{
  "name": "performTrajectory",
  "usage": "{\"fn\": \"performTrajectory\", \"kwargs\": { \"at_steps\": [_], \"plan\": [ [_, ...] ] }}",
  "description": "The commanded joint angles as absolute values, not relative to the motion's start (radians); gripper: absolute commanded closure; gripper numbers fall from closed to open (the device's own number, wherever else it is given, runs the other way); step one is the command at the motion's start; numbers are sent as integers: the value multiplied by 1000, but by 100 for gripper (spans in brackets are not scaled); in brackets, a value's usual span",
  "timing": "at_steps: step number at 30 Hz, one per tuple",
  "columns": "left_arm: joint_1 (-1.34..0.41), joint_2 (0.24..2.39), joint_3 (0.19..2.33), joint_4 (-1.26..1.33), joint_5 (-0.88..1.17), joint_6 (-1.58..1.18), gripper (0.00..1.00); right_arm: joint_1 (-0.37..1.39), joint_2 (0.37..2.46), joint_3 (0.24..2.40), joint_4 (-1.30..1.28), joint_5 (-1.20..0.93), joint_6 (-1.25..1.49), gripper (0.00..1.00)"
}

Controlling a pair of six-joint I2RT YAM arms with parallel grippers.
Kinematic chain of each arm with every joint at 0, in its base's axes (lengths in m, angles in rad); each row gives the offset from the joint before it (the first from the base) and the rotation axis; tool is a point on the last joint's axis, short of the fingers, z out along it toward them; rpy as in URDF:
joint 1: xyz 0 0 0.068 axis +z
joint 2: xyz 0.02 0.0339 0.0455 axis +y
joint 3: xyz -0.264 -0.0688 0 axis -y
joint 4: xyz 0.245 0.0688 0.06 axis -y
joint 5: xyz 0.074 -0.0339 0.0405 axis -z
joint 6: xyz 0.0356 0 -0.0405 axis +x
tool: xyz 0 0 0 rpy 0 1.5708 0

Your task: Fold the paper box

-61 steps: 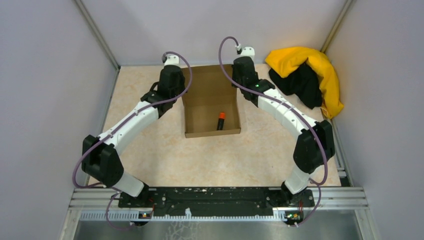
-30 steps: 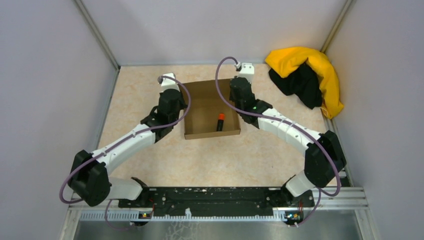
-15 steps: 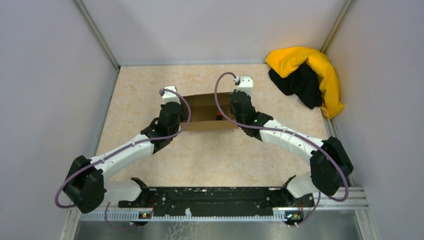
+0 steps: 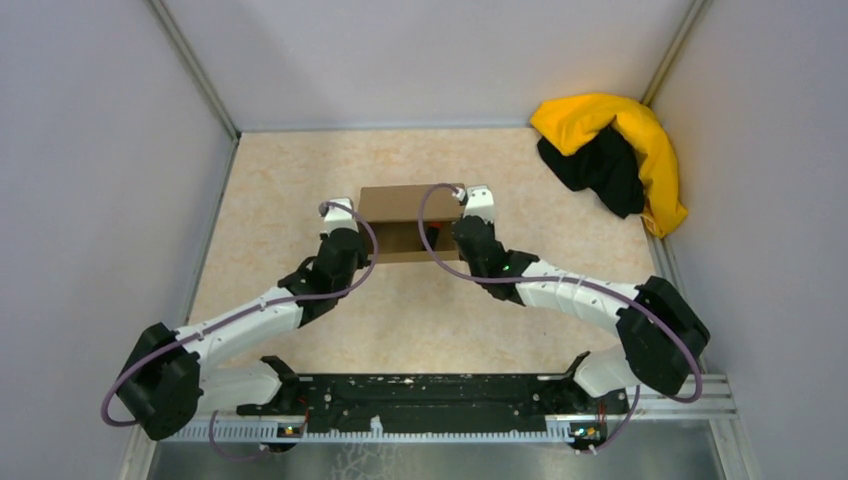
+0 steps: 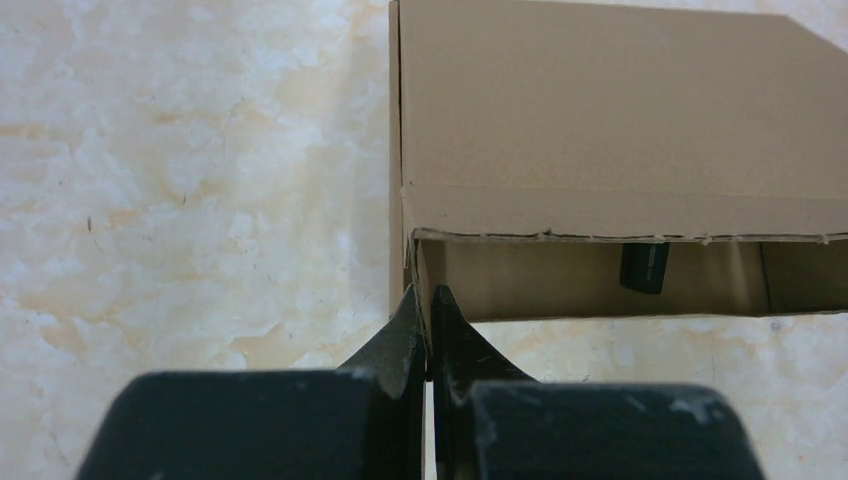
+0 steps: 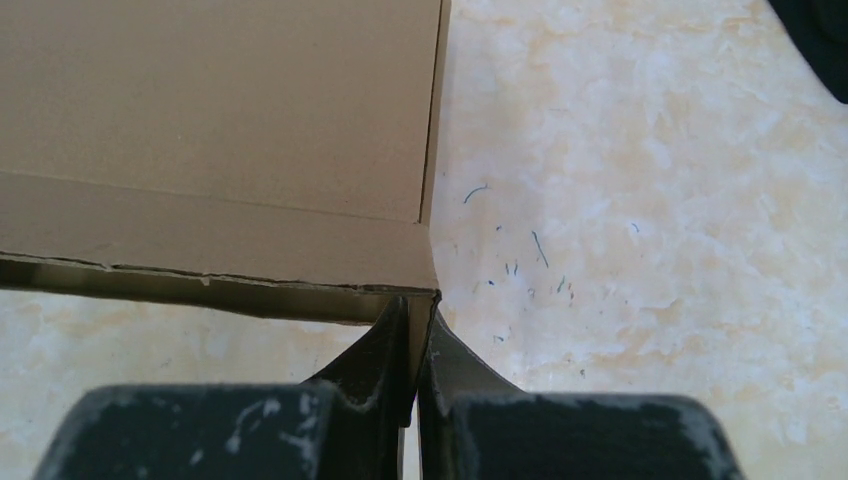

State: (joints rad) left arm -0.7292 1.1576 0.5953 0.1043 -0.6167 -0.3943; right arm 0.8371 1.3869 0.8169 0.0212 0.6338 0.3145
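The beige, marbled table (image 4: 290, 170) carried a brown cardboard box (image 4: 405, 205) near its middle, its lid lowered but not fully shut. A yellow-and-black cloth heap (image 4: 620, 150) lay in the far right corner, well apart.

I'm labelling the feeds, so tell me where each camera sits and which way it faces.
Top external: fixed above and behind the bases, looking down on the table; left arm, right arm and paper box show.
Left wrist: on the left arm, facing along the left gripper, shut on the lid's left corner.
Right wrist: mirrored, the right gripper shut on the lid's right corner.
Shared: both wrist views show the box's lid.
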Motion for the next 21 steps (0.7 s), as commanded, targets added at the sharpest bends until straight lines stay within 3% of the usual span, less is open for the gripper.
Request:
{"fn": "performTrajectory", "kwargs": {
  "at_steps": [1,7,12,19,21],
  "plan": [
    [-764,1146,586,101,-514,-445,99,900,1357,789,110,539,316,100],
    [-765,1235,625,13,-486,-493,95,901,1340,724,114,507,337,97],
    [-764,1303,659,-104,-493,-549,89,897,1312,699,109,485,326,76],
    [-764,1301,717,-245,-477,-562,50,836,1237,685,77,349,317,57],
    [-764,1280,732,-276,-469,-562,46,810,1205,690,51,309,315,55]
  ]
}}
